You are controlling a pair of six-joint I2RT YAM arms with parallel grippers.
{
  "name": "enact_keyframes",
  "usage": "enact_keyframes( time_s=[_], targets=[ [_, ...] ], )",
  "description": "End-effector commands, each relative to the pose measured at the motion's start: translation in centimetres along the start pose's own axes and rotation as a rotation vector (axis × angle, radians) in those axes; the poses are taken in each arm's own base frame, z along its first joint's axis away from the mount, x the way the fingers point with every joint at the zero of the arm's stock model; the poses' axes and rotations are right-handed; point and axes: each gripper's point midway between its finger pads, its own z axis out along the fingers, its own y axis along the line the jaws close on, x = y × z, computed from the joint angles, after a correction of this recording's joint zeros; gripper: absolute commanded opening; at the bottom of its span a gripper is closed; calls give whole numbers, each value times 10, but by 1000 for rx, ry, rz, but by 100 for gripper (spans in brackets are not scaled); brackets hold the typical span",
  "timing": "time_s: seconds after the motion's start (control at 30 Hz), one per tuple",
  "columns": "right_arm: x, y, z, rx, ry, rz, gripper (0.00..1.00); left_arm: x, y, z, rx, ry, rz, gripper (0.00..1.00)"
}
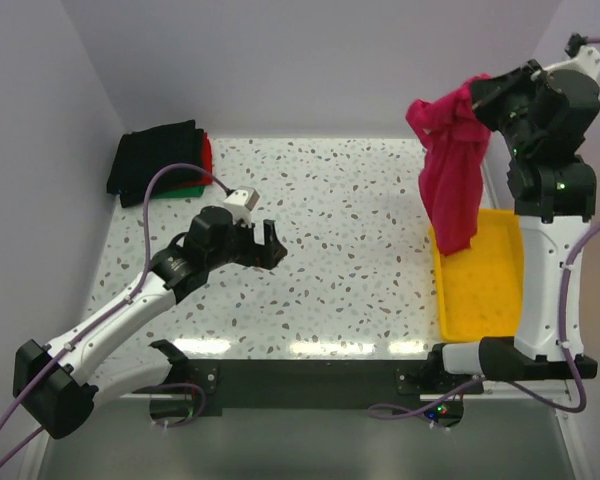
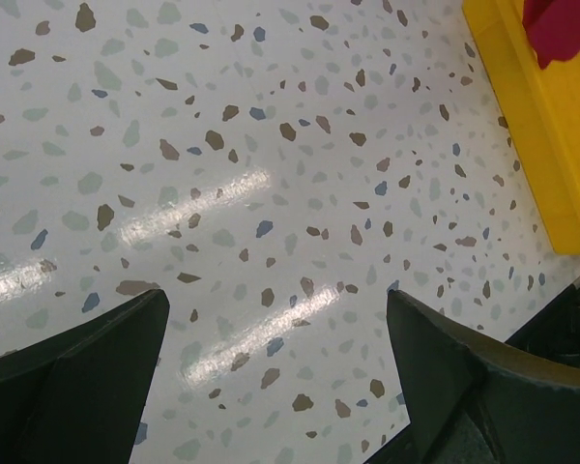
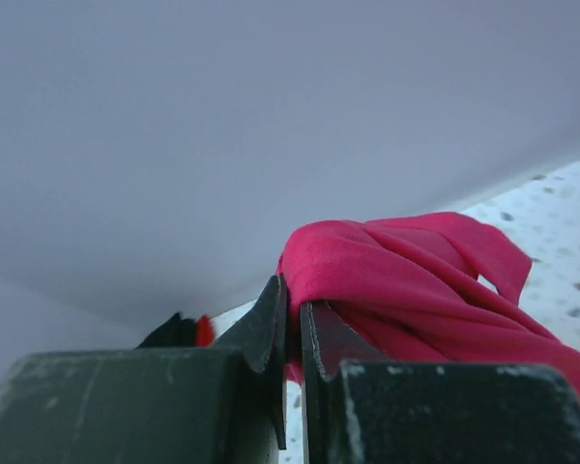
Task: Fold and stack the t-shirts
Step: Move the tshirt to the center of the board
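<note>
Here's the table [image 1: 350, 230], white and speckled with grey, brown and blue flecks, glare streaking its near edge. The yellow tray [image 1: 446, 300] sits flat on it, tight against the right side. Well across from the tray, off in the far left corner, the pile of folded t-shirts [image 1: 158, 160] rests on the tabletop: black on top, red and green edges showing underneath.

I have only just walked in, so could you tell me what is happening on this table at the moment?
The right gripper is shut on a magenta-pink t-shirt and holds it up, so that the cloth hangs down over the yellow tray. The left gripper is open and empty above the speckled table. A stack of folded shirts, black on top with red and green edges showing, lies at the far left corner.
</note>
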Motion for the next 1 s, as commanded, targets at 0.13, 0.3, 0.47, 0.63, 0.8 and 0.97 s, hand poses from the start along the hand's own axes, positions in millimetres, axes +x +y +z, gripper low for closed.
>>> enact_keyframes(
  time_s=[0.13,0.3,0.47,0.63,0.8,0.97],
  targets=[
    [5,167,-13,-514,12,44,0,-30,3,-13,-48,-103,-16,100],
    [49,217,-19,-641,94,45,0,-33,13,-18,-110,-133,-42,100],
    [102,219,-15,-692,232,42,0,-37,26,-25,-176,-164,-73,100],
    [186,108,17,-384,365,29,43,-35,43,-30,-253,-202,-134,100],
    [259,-43,12,-58,510,32,59,-18,65,-22,-324,-182,-206,100],
    [344,-99,-27,44,700,-61,61,1,82,0,-329,-128,-303,99]
  ],
)
